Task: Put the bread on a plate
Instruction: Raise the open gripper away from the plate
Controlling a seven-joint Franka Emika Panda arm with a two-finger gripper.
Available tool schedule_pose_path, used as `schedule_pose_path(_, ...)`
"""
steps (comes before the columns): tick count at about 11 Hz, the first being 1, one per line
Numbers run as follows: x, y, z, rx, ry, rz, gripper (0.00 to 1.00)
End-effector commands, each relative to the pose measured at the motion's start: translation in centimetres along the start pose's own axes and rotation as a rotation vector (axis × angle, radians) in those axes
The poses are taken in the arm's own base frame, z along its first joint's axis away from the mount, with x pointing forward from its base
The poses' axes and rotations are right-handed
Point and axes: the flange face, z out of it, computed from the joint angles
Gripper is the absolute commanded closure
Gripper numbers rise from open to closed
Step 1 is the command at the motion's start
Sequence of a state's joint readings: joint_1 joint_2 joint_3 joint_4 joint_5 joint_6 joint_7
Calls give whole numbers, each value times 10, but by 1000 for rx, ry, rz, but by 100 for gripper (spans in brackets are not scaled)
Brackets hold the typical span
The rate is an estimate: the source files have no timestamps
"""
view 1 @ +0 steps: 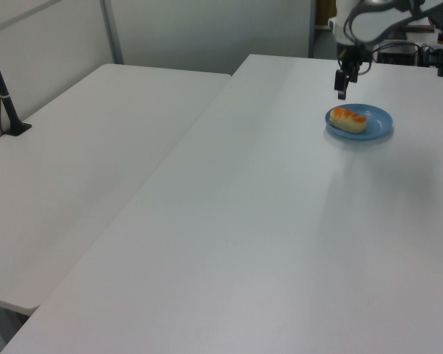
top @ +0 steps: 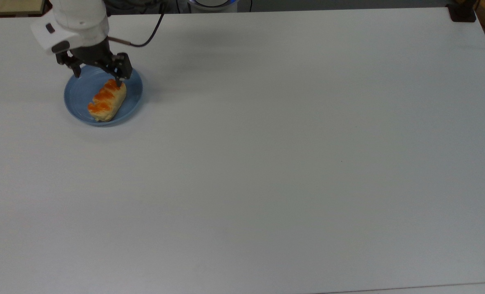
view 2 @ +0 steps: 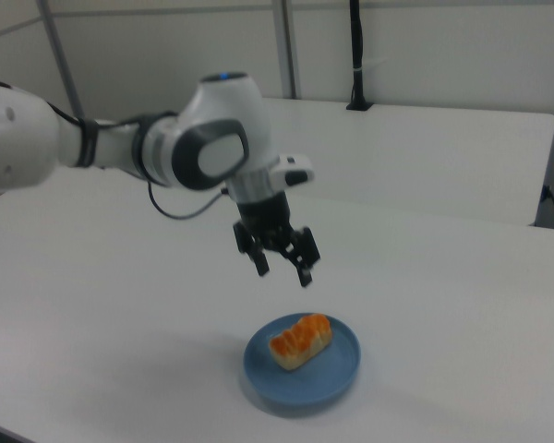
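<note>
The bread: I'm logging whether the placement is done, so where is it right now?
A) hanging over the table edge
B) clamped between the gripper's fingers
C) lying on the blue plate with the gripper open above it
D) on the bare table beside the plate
C: the bread lies on the plate, with the gripper open above it and apart from it.
</note>
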State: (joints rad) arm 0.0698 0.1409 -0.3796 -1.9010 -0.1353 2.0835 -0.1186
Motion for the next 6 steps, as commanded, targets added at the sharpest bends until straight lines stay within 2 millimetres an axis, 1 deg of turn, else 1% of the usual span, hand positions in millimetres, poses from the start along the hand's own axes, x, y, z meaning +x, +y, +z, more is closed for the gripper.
schedule_pose_path(1, 4, -19, -83, 31, -22, 12, 0)
schedule_pose_path(2, 7, -32, -104, 33, -18, 15, 0)
schedule_pose_path(3, 5, -41, -123, 36, -13, 6, 0)
schedule_pose_path(6, -11, -89, -159, 49, -28, -75, 0)
